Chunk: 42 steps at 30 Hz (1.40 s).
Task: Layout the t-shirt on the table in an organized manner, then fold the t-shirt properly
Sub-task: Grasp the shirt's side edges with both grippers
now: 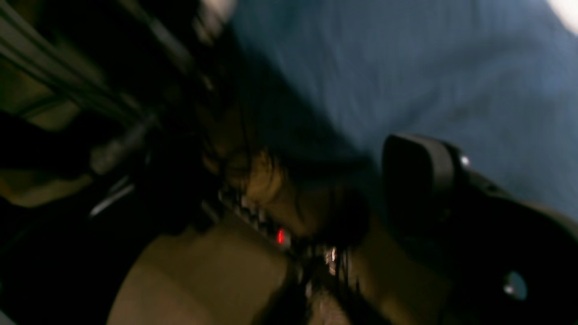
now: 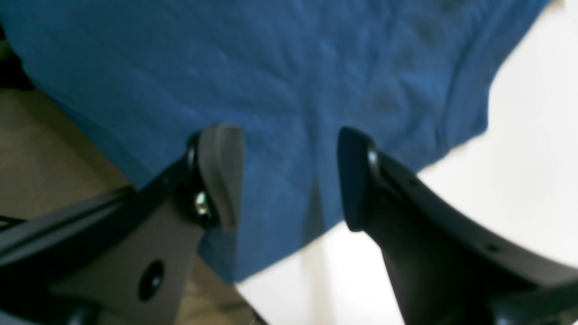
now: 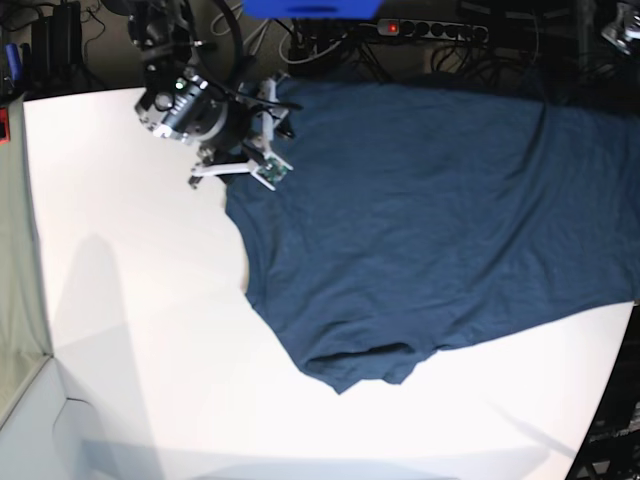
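While the t-shirt [image 3: 420, 220] lay across the table [image 3: 140, 300], its far edge was seen between the right gripper [image 2: 289, 176] jaws, parted and empty. The left gripper's jaws were open.

A dark navy t-shirt [image 3: 420, 220] lies spread, lightly wrinkled, across the upper right of the white table [image 3: 140, 330], its far edge overhanging the tabletop's back.

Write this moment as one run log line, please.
t-shirt: spread on table, far edge overhanging | right gripper: open above shirt edge | left gripper: open, blurred
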Motion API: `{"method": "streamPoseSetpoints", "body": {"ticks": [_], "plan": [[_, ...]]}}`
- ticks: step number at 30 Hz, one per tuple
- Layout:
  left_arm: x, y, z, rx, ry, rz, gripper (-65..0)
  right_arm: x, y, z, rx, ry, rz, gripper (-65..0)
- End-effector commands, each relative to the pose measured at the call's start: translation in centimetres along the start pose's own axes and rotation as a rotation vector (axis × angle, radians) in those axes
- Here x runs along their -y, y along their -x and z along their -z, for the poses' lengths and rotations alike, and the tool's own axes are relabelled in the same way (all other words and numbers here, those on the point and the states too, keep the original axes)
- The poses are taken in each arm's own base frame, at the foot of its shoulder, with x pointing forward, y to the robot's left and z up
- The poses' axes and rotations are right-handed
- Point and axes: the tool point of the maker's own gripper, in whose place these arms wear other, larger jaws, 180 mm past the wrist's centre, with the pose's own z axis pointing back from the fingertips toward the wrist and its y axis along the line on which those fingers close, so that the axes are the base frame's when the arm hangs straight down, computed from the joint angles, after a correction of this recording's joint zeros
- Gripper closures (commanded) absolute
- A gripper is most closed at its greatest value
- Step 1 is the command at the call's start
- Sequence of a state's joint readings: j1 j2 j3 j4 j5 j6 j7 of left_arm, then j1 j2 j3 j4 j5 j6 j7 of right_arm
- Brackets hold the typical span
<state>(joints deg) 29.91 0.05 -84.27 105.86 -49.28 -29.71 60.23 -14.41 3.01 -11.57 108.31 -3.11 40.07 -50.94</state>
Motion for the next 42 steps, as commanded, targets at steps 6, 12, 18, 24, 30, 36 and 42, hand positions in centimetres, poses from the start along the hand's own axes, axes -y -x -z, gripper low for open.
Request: {"method": "streamPoseSetpoints", "body": {"ticks": [6,12,18,24,30,36,42], "plan": [[-1.3,-6.2,3.4,0.11,-0.031,0.049,-61.9,0.6,-4.9,0.0,0.118,0.005,-0.075,-32.0],[-3.0,-7.5,7.9,0.074,-0.116,0.019,-61.9,2.5,-7.2,2.7,0.117,-0.005,-0.08,-7.8],[1.1,-7.1,13.0,0.044,-0.072,0.154,-61.8,5.0,-6.5,6.5,0.023,-0.038,-0.06,0.0],[5.3,-4.0,17.0,-0.028,0.015,0.293,-61.8,7.4,-4.4,9.3,0.004,-0.066,0.035,0.0],[8.0,-2.3,18.9,-0.061,0.085,0.319,-61.8,12.6,0.9,9.4,-0.005,-0.007,0.234,0.0],[11.9,-0.7,20.8,-0.11,0.172,0.337,-61.8,16.5,4.6,7.3,-0.018,0.083,0.324,0.0],[16.6,2.1,23.3,-0.166,0.277,0.337,-61.8,16.5,8.1,6.4,-0.071,0.098,0.357,0.0]]}}
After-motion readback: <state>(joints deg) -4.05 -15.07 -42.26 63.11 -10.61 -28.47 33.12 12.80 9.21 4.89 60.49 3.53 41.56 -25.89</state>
